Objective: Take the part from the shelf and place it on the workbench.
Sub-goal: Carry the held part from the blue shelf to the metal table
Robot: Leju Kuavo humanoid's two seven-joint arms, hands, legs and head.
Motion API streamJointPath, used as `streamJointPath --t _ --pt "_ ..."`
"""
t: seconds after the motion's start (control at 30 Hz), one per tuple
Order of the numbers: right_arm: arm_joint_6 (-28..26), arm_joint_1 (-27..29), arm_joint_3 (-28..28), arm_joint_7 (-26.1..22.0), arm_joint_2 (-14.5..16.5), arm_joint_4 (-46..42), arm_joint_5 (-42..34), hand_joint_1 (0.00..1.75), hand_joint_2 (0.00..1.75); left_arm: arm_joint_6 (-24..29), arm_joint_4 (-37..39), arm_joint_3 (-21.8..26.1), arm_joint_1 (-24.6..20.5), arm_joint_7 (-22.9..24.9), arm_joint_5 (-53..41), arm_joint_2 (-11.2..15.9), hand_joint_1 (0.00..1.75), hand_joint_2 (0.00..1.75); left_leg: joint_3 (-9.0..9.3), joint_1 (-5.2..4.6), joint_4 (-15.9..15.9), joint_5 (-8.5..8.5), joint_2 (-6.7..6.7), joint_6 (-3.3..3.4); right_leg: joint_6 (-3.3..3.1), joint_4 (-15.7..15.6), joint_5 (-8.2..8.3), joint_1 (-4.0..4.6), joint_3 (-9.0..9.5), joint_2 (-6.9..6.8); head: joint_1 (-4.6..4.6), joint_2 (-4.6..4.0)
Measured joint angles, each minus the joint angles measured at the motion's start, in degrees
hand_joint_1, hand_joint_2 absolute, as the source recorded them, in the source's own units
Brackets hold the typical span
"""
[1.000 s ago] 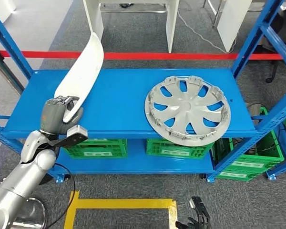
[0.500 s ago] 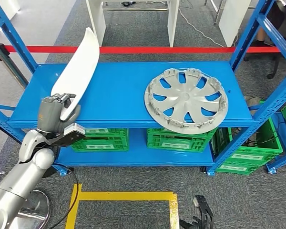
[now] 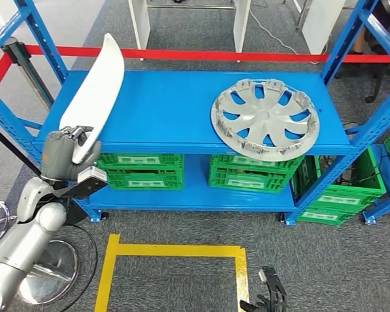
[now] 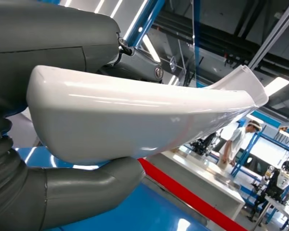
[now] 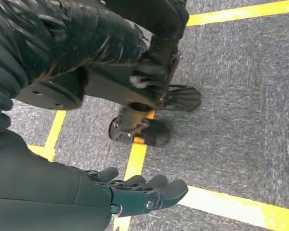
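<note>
Long, curved white plastic trim part (image 3: 95, 91), glossy, raised above the left end of the blue shelf (image 3: 173, 110). Gripped at its lower end by left hand (image 3: 60, 156), thumb below, fingers (image 4: 136, 60) above. Right hand (image 3: 270, 297) low, fingers loosely extended, holding nothing.

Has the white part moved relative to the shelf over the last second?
Yes. The white part, held by the left hand, has come toward the robot: its lower end now overhangs the shelf's front edge instead of sitting over the blue deck.

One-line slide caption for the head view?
Left hand grips a white curved panel lifted off the blue shelf, hubcap left behind.
</note>
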Motion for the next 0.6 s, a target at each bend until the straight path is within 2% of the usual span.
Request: streamJointPath --t 0.07,0.13,0.17,0.2,0.27,0.3,0.33,0.37,0.4,0.43,0.47,0.5,0.53,0.57,0.6 --pt "-0.05 -0.16 -0.13 -0.10 -0.05 -0.09 0.00 0.00 1.75 -0.03 -0.39 0.11 0.04 0.08 0.02 0.25 1.75 1.75 -0.35 0.15 -0.13 1.01 0.05 -0.57 -0.39 -3.60 -0.78 0.35 1.77 0.03 -0.02 0.00" --pt "-0.04 -0.08 -0.20 -0.17 0.04 -0.12 -0.01 0.00 1.75 -0.07 -0.72 0.22 0.11 0.13 0.03 0.48 1.75 1.75 -0.64 0.27 -0.26 1.31 0.02 -1.28 -0.36 -4.26 0.23 0.21 1.16 -0.18 0.03 0.00" --pt "-0.04 -0.07 -0.24 -0.20 0.08 -0.13 -0.02 0.00 1.75 -0.11 -0.86 0.34 0.14 0.13 0.04 0.61 1.75 1.75 -1.03 0.34 0.44 0.00 0.00 -1.70 -0.53 -4.47 0.96 0.00 0.82 -0.31 -0.03 0.00" --pt "-0.04 -0.07 -0.28 -0.23 0.13 -0.15 -0.03 0.00 1.75 -0.17 -0.98 0.49 0.15 0.15 0.05 0.74 1.75 1.75 -1.60 0.50 2.09 -2.32 -0.01 -2.15 -0.70 -4.66 1.77 -0.26 0.31 -0.46 -0.16 0.00" --pt "0.05 -0.10 -0.33 -0.30 0.17 -0.19 -0.02 0.00 1.75 -0.45 -1.10 0.71 0.17 0.28 0.05 0.90 1.75 1.75 -3.06 1.10 8.79 -8.50 0.04 -3.01 -0.84 -4.60 3.22 -0.54 -1.31 -0.57 -0.43 0.00" --pt "0.10 -0.07 -0.34 -0.31 0.20 -0.20 0.01 0.00 1.31 -0.59 -1.14 0.74 0.20 0.34 0.04 0.91 1.75 1.75 -3.50 1.41 12.44 -10.22 0.06 -3.40 -0.70 -4.50 3.91 -0.66 -2.27 -0.62 -0.50 0.00" --pt "0.19 -0.04 -0.34 -0.32 0.23 -0.20 0.05 0.00 0.87 -0.73 -1.18 0.74 0.24 0.38 0.03 0.91 1.75 1.75 -3.45 1.67 15.14 -10.56 0.07 -3.75 -0.50 -4.34 4.58 -0.79 -3.29 -0.68 -0.51 0.00" --pt "0.23 -0.02 -0.34 -0.33 0.23 -0.20 0.10 0.00 0.44 -0.79 -1.22 0.74 0.26 0.37 0.03 0.91 1.75 1.75 -2.65 1.92 16.05 -9.51 0.08 -4.05 -0.24 -4.10 5.16 -0.94 -4.33 -0.75 -0.55 0.00" --pt "0.28 -0.02 -0.34 -0.33 0.23 -0.20 0.14 0.00 0.00 -0.83 -1.32 0.74 0.27 0.38 0.03 0.92 1.75 1.75 -0.98 2.16 14.99 -7.84 0.09 -4.31 0.05 -3.77 5.65 -1.12 -5.30 -0.81 -0.55 0.00" --pt "0.34 -0.03 -0.35 -0.34 0.23 -0.20 0.15 0.00 0.00 -0.86 -1.45 0.75 0.25 0.39 0.03 0.93 1.75 1.75 1.56 2.39 12.13 -6.49 0.11 -4.55 0.38 -3.35 6.06 -1.28 -6.18 -0.86 -0.56 0.00" --pt "0.43 -0.04 -0.36 -0.37 0.23 -0.20 0.15 0.00 0.00 -0.94 -1.65 0.77 0.22 0.42 0.03 0.94 1.75 1.75 4.52 2.50 8.24 -6.20 0.11 -4.73 0.72 -2.88 6.38 -1.35 -6.97 -0.87 -0.60 0.00" --pt "0.63 -0.05 -0.37 -0.40 0.23 -0.20 0.10 0.00 0.00 -1.05 -1.89 0.79 0.17 0.46 0.03 0.97 1.75 1.75 7.09 2.51 4.45 -6.77 0.04 -4.54 1.12 -2.49 6.72 -1.36 -7.56 -0.87 -0.58 0.00" --pt "0.87 -0.06 -0.38 -0.44 0.23 -0.20 0.02 0.00 0.00 -1.21 -2.08 0.81 0.11 0.51 0.03 0.98 1.75 1.75 8.79 2.43 1.61 -7.68 -0.04 -4.23 1.50 -2.21 7.16 -1.33 -8.03 -0.86 -0.58 0.00" --pt "1.10 -0.04 -0.39 -0.47 0.23 -0.20 -0.06 0.00 0.00 -1.40 -2.23 0.83 0.09 0.58 0.03 1.00 1.75 1.75 9.43 2.23 0.14 -8.43 -0.12 -3.76 1.87 -2.16 7.68 -1.31 -8.38 -0.85 -0.55 0.00" --pt "1.28 0.04 -0.40 -0.48 0.23 -0.20 -0.14 0.00 0.00 -1.54 -2.31 0.85 0.12 0.66 0.03 1.02 1.75 1.75 9.20 2.12 -0.32 -8.48 -0.17 -3.07 2.25 -2.25 8.27 -1.35 -8.64 -0.83 -0.53 0.00"
